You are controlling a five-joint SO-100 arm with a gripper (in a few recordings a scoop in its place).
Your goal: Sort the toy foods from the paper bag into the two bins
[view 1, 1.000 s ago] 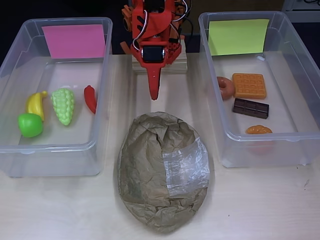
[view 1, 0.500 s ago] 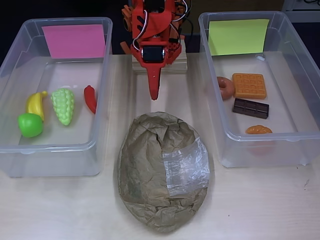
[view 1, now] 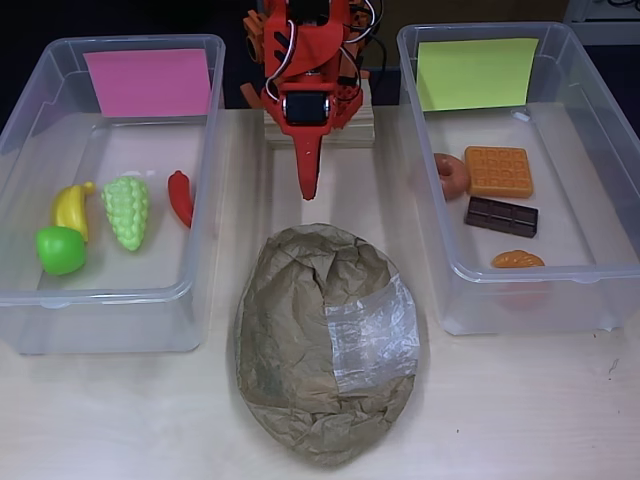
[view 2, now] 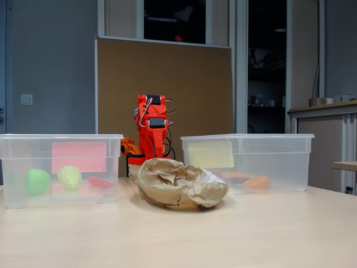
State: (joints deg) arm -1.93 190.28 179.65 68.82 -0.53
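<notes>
1. Nothing moved since the earlier frames: same pose of the orange arm, same places of all things.
2. Gripper pointing down over the table near its back edge, between the two bins, jaws pressed together to one tip, holding nothing.
3. Paper bag lying crumpled on the table at the middle of the front part, clear window patch toward the right in the overhead view, apart from the gripper.
4. Bin with the pink card along the left edge: bananas, green apple, grapes, red chili.
5. Bin with the yellow-green card along the right edge: donut, waffle, chocolate bar, bread roll against the front wall.
</notes>
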